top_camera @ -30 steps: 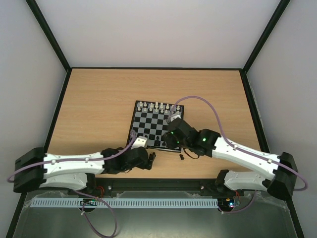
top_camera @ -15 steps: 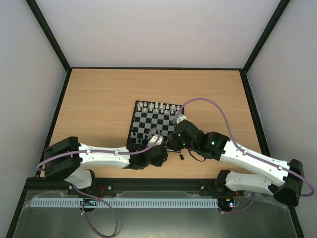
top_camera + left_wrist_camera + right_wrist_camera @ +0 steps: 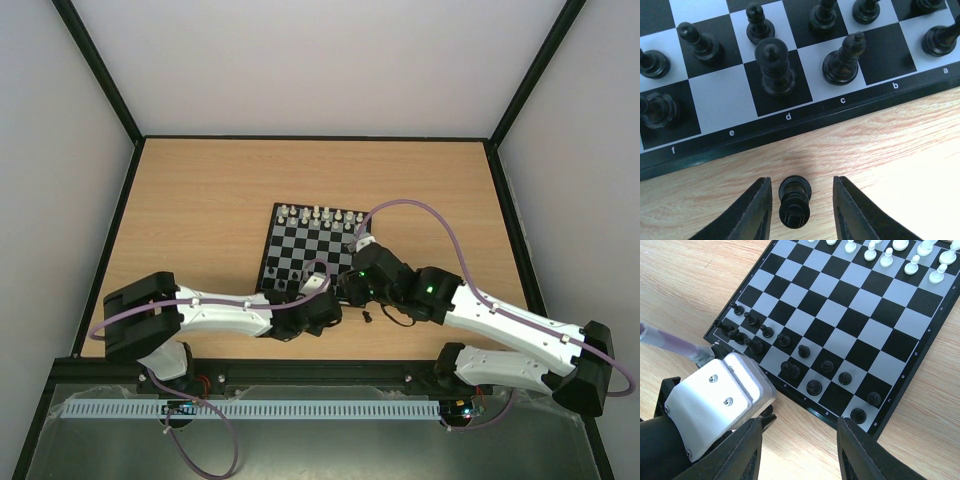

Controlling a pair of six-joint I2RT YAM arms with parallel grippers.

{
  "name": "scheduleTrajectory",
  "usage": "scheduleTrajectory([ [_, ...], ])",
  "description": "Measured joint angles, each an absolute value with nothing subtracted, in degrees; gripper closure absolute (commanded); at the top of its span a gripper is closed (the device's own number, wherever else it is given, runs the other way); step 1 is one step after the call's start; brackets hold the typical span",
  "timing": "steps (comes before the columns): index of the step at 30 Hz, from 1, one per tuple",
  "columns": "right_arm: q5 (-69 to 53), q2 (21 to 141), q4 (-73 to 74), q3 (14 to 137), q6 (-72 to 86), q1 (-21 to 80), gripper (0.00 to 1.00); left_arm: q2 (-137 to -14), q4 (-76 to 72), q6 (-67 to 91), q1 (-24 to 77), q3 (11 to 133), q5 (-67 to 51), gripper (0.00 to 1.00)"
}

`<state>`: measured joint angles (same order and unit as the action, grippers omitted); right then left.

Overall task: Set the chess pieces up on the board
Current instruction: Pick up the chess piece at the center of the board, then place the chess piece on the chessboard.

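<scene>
The board (image 3: 312,252) lies mid-table, with black chess pieces (image 3: 814,387) lined along its two near rows. One more black piece (image 3: 795,202) stands on the wood just off the near edge of the board (image 3: 790,131), below the d and c marks. My left gripper (image 3: 802,184) is open around it: the left finger almost touches and the right finger is a gap away. My right gripper (image 3: 800,426) hangs open and empty above the wood beside the near corner of the board (image 3: 840,290). From above, both the left gripper (image 3: 328,300) and the right gripper (image 3: 350,286) sit at that edge.
White pieces (image 3: 315,213) fill the far rows of the board. A small black piece (image 3: 368,316) lies on the wood under the right arm. The left wrist's white housing (image 3: 720,400) sits close to my right gripper's left finger.
My left arm has reached forward and right along the board's near edge. Its jaws have narrowed around the standing black piece. The right arm shifted slightly a second ago, then held still.
</scene>
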<state>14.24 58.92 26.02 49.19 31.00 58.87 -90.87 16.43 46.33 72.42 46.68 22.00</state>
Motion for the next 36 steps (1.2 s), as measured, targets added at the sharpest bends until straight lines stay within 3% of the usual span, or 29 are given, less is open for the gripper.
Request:
scheduleTrajectory([
  [7,14.1,58.9,26.0,48.9,30.9,58.9,0.59,-90.9,16.6,45.1,71.7,46.7,20.9,0.91],
  [36,14.2,58.9,26.0,48.6,30.9,58.9,0.59,-86.0,20.8,37.3,60.3,50.7,20.5,0.91],
])
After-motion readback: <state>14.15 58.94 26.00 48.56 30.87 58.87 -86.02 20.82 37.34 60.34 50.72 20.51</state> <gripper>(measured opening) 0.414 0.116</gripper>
